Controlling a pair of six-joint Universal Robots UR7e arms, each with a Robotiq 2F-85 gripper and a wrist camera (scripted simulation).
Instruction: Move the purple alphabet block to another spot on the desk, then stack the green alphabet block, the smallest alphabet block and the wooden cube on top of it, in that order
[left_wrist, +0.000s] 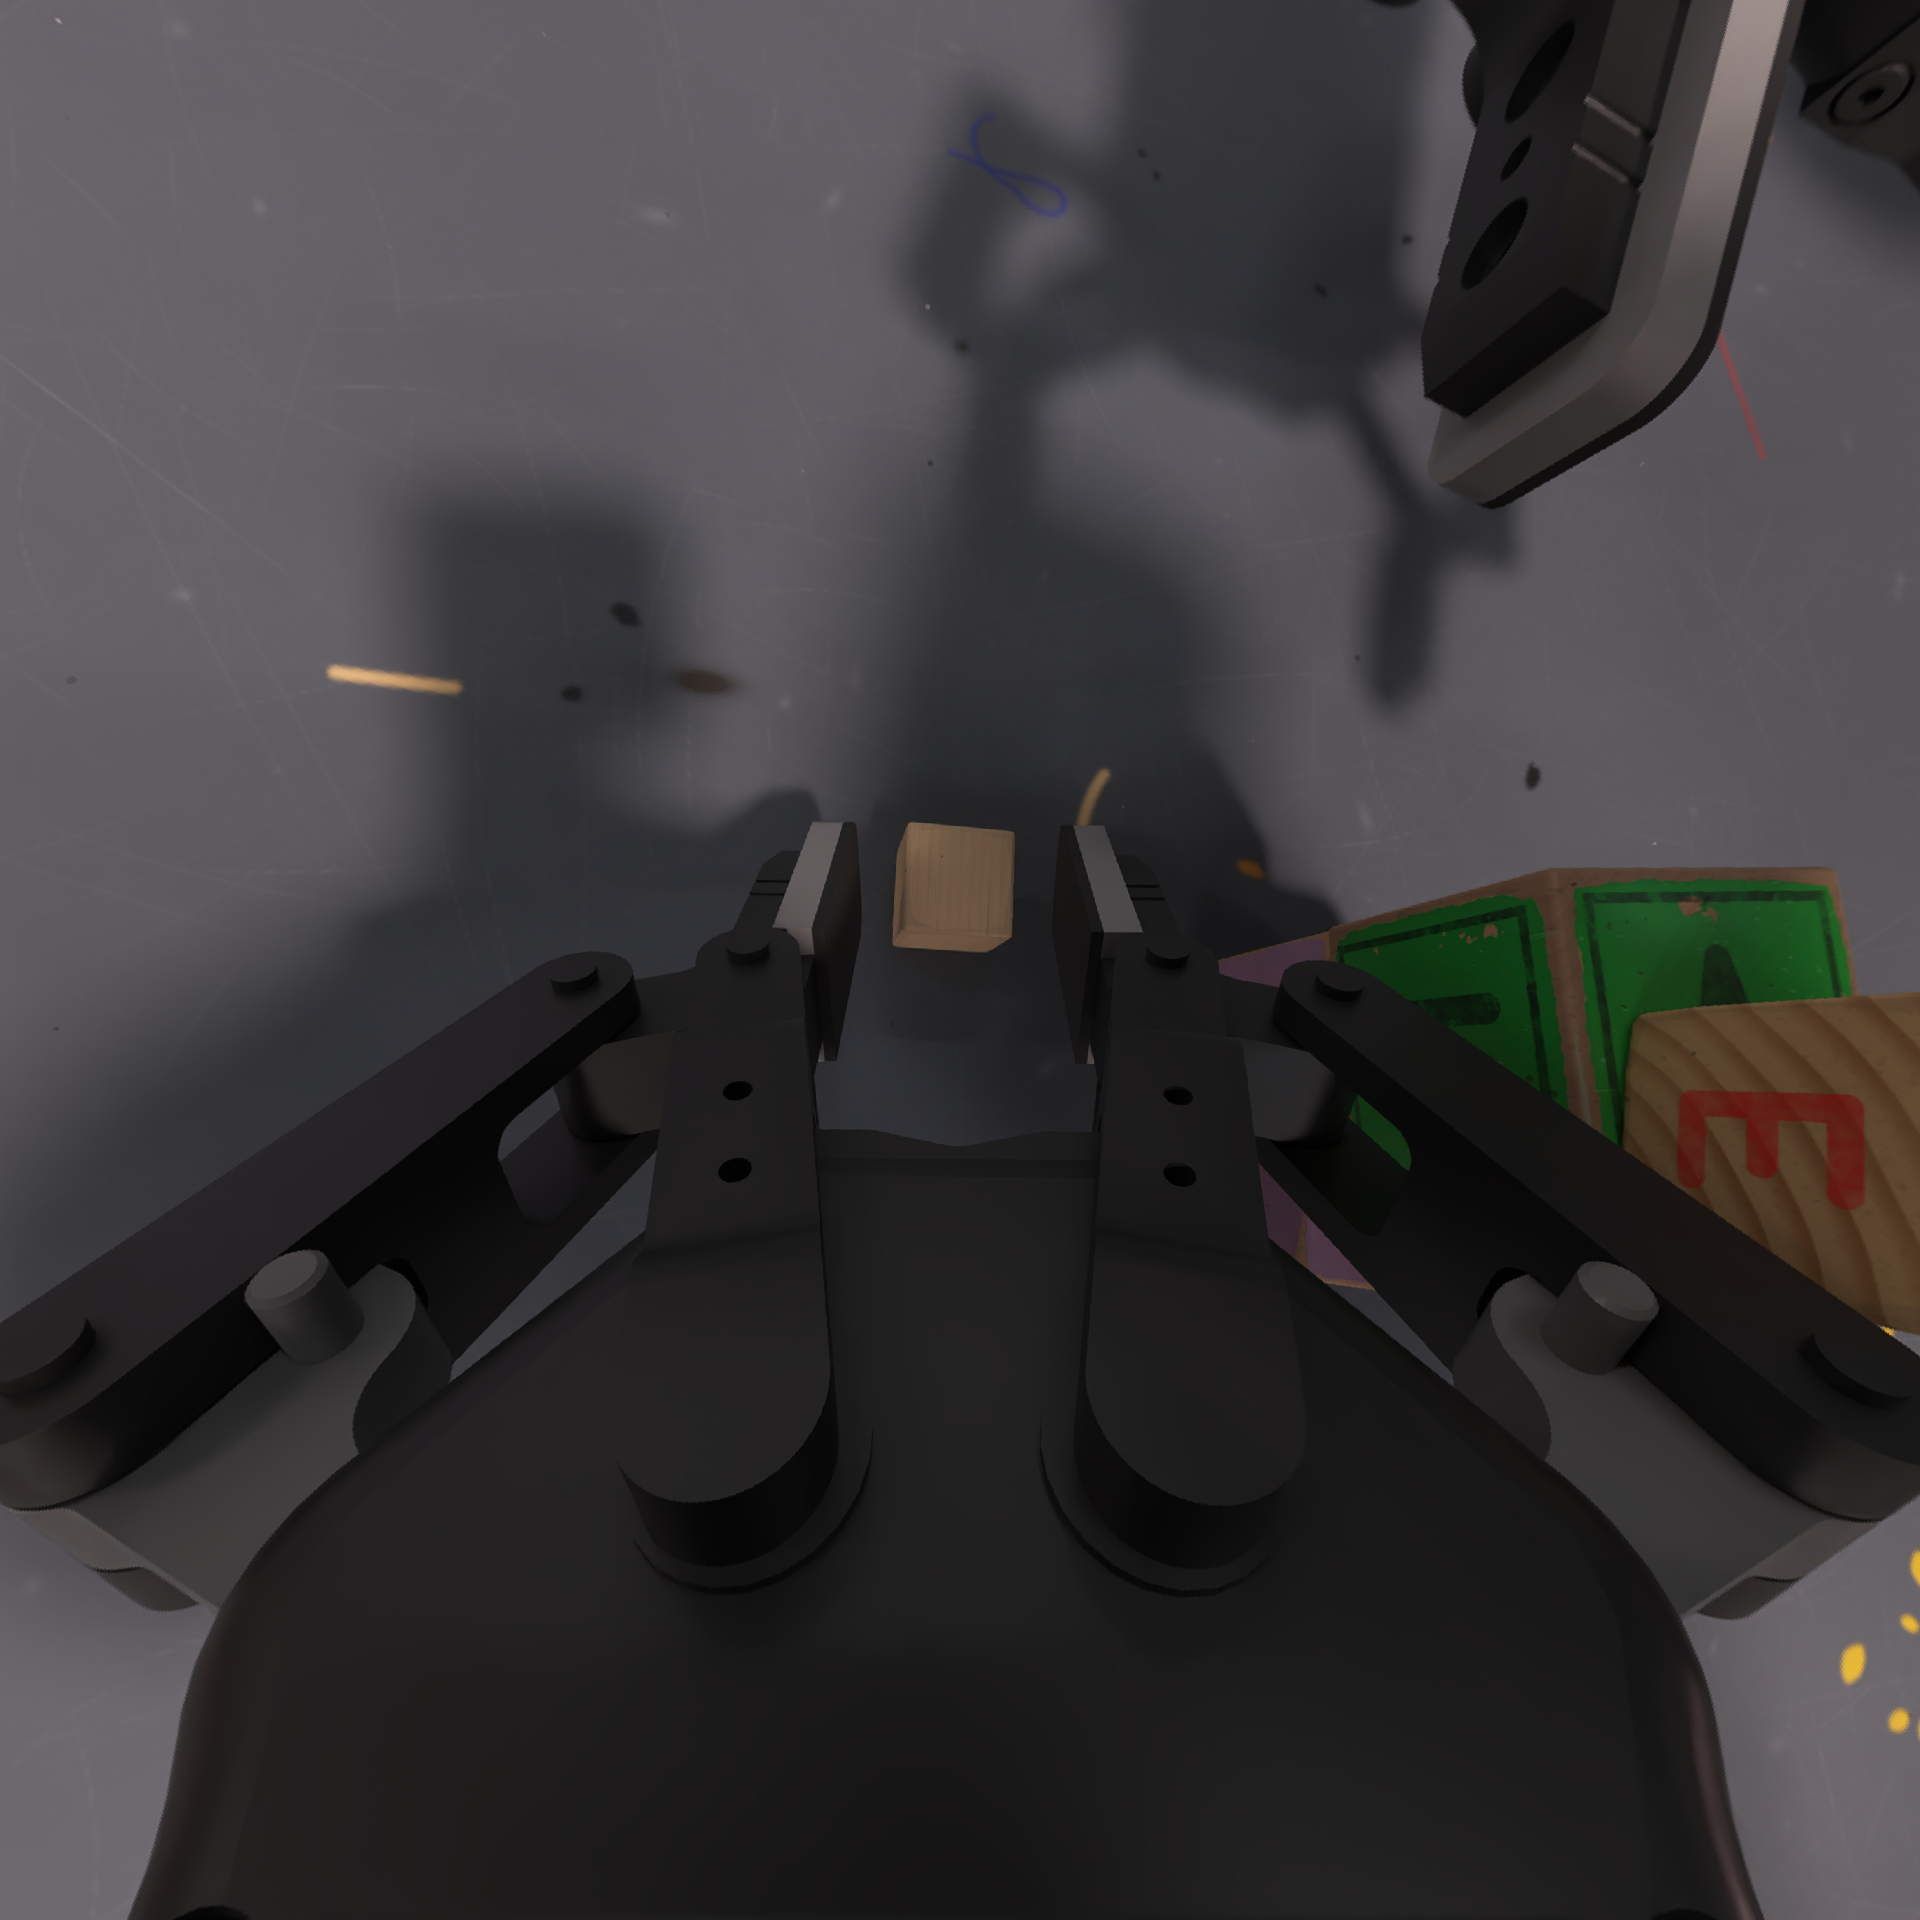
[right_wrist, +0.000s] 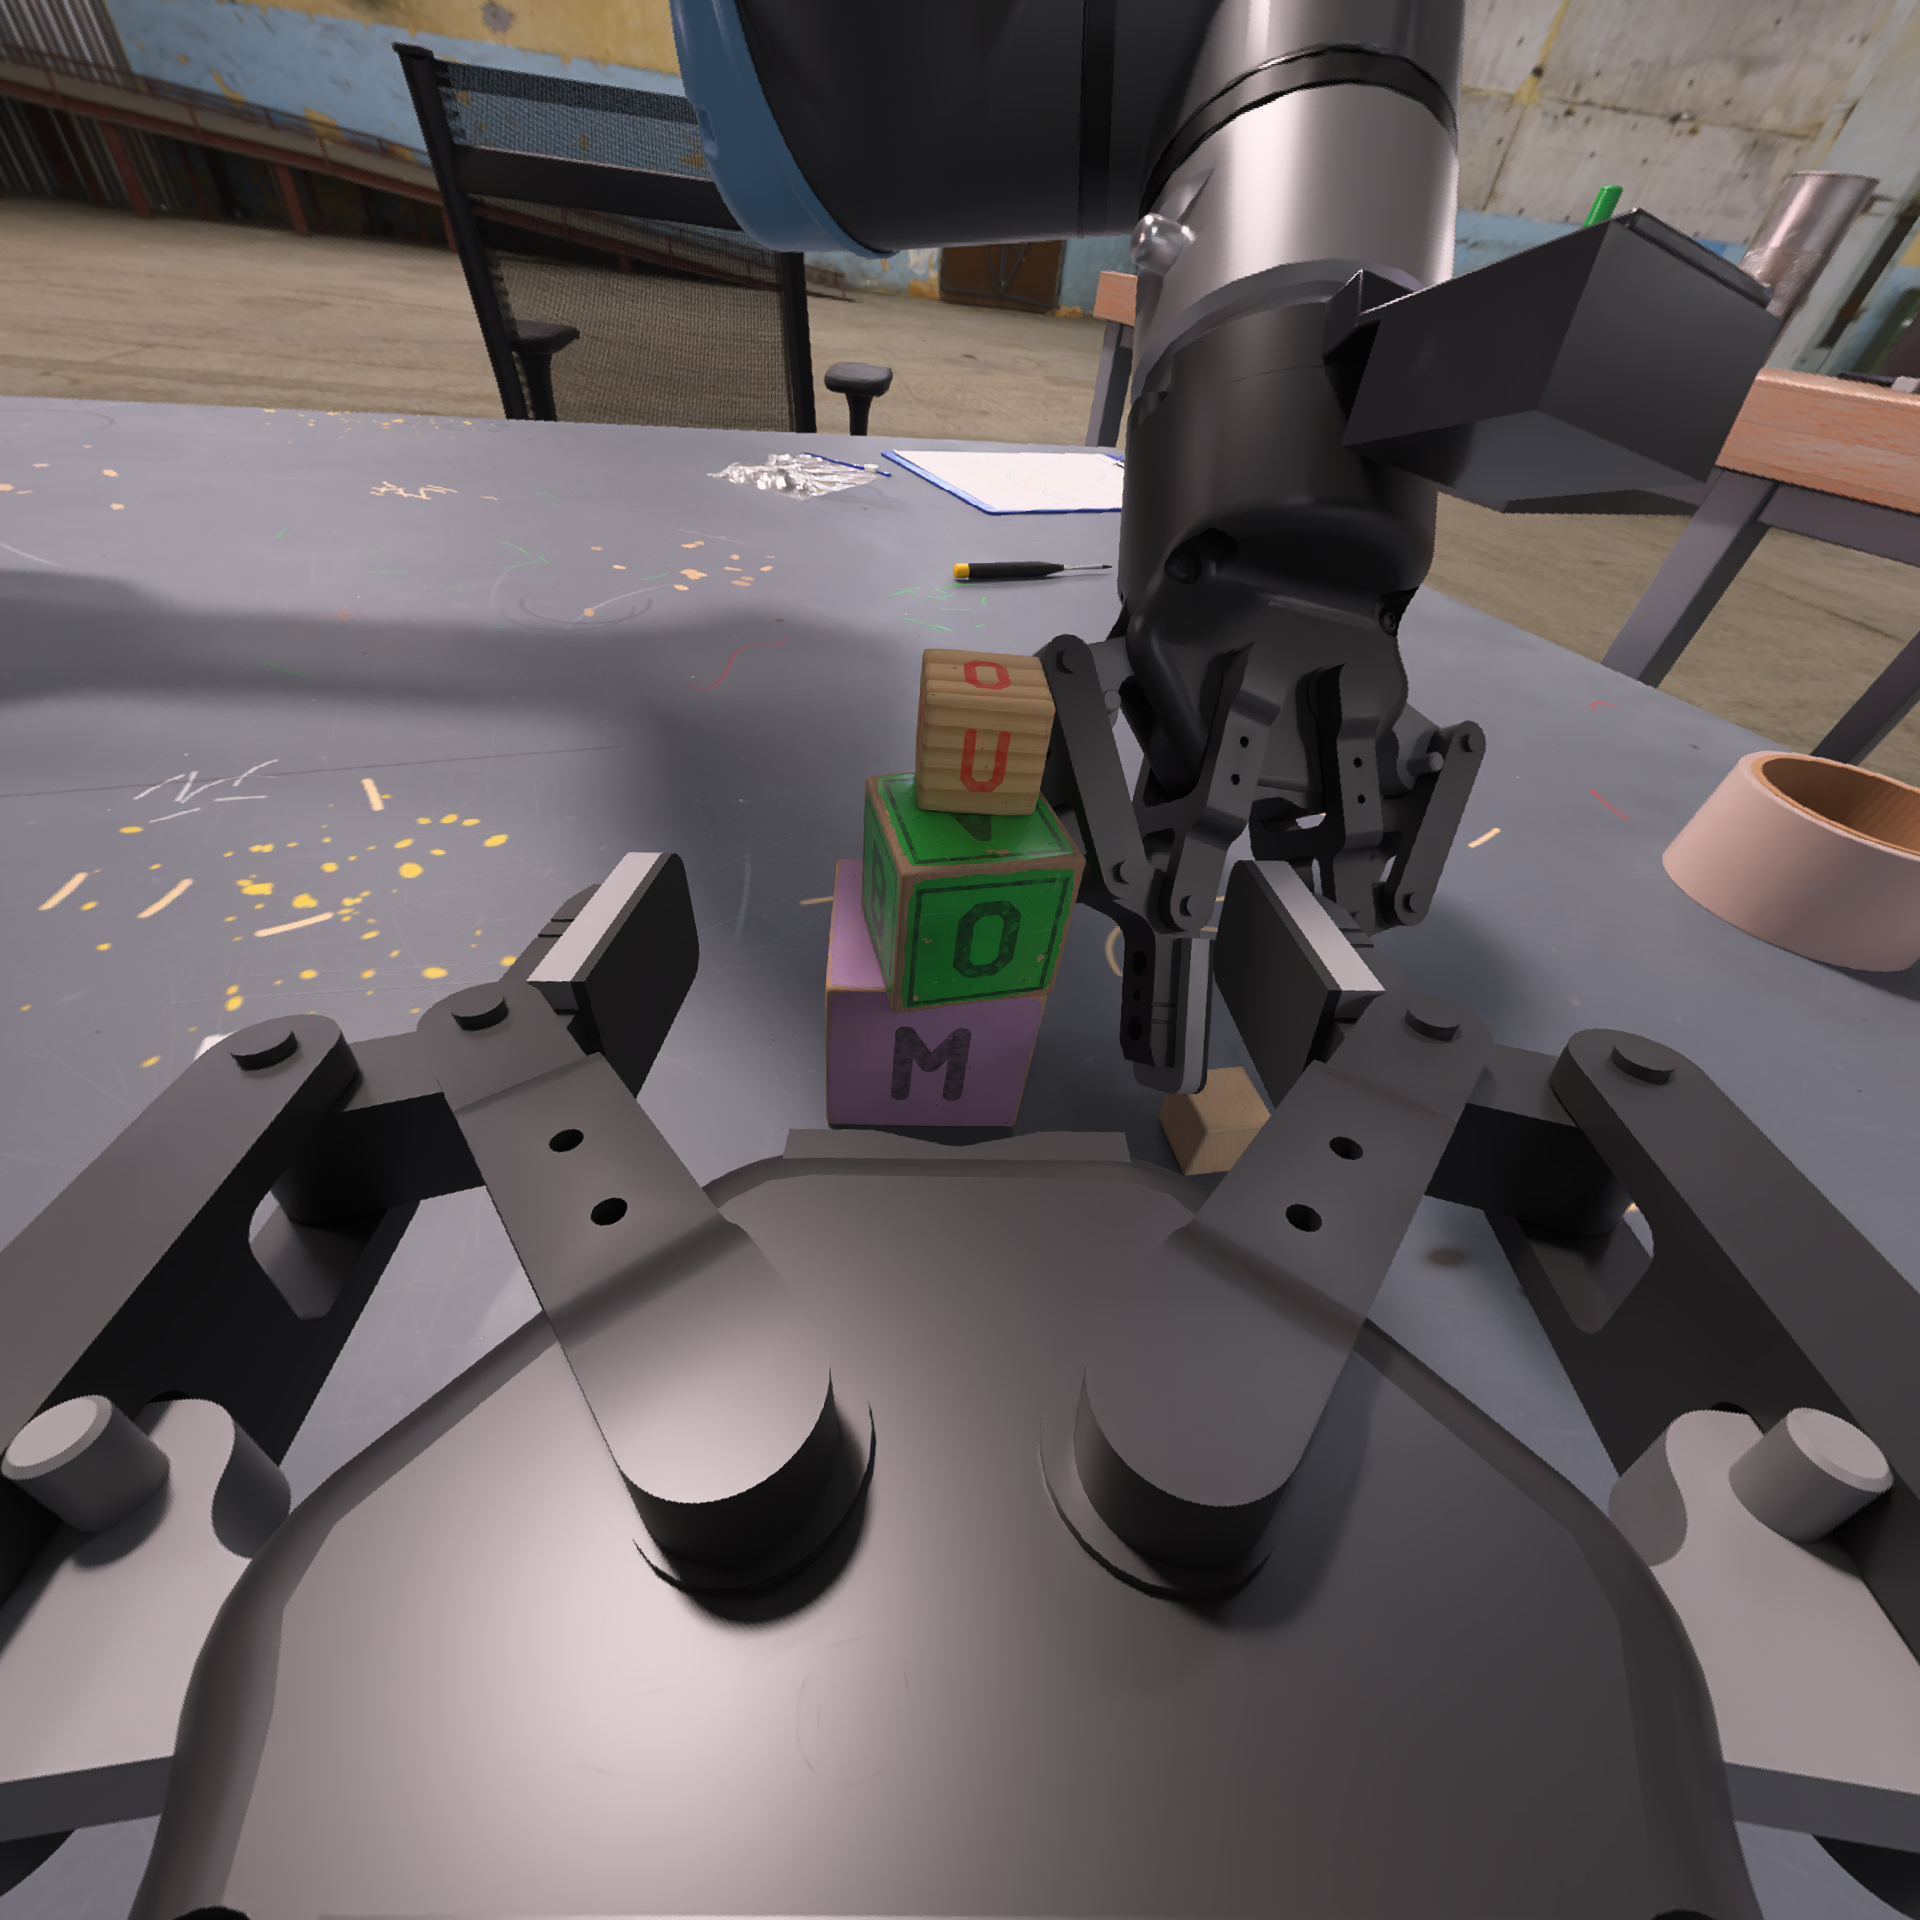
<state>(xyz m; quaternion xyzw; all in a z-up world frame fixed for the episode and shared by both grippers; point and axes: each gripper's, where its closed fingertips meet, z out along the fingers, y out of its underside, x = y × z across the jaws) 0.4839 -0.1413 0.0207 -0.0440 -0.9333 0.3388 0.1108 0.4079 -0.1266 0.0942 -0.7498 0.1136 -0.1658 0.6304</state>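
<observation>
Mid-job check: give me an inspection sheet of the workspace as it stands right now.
Surface: grey desk, scratched, with yellow paint flecks.
Job's things: purple block on the desk, green block on it, smallest block on top; each sits somewhat askew. Wooden cube on the desk beside the stack, not yet stacked.
Clutter: tape roll, screwdriver, clipboard, crumpled foil.
Grippers: left gripper low, open, fingers either side of the wooden cube, not gripping. Right gripper open, empty, facing the stack.
Cables: nothing seen.
Surroundings: mesh office chair, wooden bench, hall walls.
</observation>
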